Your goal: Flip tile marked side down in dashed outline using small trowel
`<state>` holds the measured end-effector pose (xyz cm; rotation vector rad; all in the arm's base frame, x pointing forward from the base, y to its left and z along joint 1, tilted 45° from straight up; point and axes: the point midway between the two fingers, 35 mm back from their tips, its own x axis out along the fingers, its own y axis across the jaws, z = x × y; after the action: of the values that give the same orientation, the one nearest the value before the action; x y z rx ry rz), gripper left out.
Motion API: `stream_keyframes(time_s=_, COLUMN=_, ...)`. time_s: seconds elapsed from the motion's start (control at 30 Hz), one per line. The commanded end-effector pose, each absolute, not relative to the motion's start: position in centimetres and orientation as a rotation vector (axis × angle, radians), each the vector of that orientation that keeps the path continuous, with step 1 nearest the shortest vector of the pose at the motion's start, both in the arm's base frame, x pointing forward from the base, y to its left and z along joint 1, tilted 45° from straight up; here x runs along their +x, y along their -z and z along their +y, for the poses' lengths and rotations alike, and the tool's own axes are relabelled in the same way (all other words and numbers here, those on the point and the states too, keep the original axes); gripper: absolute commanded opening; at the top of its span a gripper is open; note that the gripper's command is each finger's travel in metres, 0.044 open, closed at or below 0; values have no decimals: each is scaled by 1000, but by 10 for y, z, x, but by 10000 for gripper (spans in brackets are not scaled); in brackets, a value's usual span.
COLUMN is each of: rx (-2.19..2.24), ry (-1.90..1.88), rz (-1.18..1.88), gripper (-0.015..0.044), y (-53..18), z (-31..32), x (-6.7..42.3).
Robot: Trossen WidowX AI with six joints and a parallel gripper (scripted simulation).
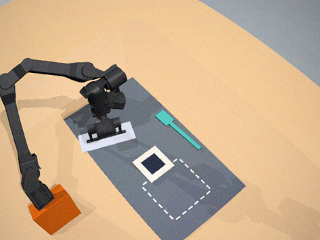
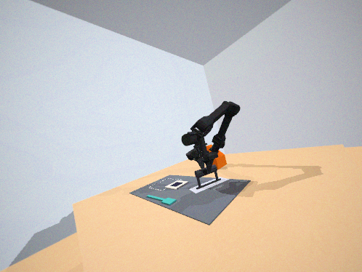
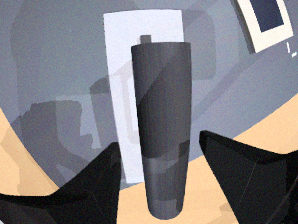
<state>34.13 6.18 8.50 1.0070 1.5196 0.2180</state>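
Observation:
The trowel, a flat white blade [image 1: 86, 146] [image 2: 195, 190] [image 3: 116, 45] with a raised black bar handle [image 3: 165, 95], lies on the grey mat [image 1: 125, 183] [image 2: 205, 212] [image 3: 45, 55]. My gripper [image 2: 205, 167] [image 3: 160, 142] is open and points down over the trowel. In the wrist view its fingers stand on either side of the handle, with gaps to both; it is not gripped. The white tile [image 1: 153, 163] [image 2: 177, 185] [image 3: 268, 17] lies flat, dark square up. It overlaps one side of the dashed outline [image 1: 209, 189]; most of the outline is uncovered.
A teal spatula-shaped tool [image 1: 164, 117] [image 2: 169, 201] lies near the mat's long edge, beyond the tile. An orange block [image 1: 61, 213] [image 2: 220, 161] stands on the table off the mat, under the arm's base. The arm casts shadows over the mat.

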Motion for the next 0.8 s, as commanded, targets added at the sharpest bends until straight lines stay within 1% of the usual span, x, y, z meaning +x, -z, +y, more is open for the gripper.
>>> stream_keyframes(time_s=0.0, rx=1019, ry=-216, rz=1526, gripper=244, y=-82, z=65, x=341)
stream_keyframes(time_s=0.13, rx=1019, ry=-216, rz=1526, gripper=139, y=-82, z=65, x=341)
stream_keyframes(time_s=0.17, rx=1019, ry=-216, rz=1526, gripper=132, y=-82, z=65, x=341)
stream_keyframes(time_s=0.77, rx=1019, ry=-216, rz=1526, gripper=130, y=-82, z=65, x=341)
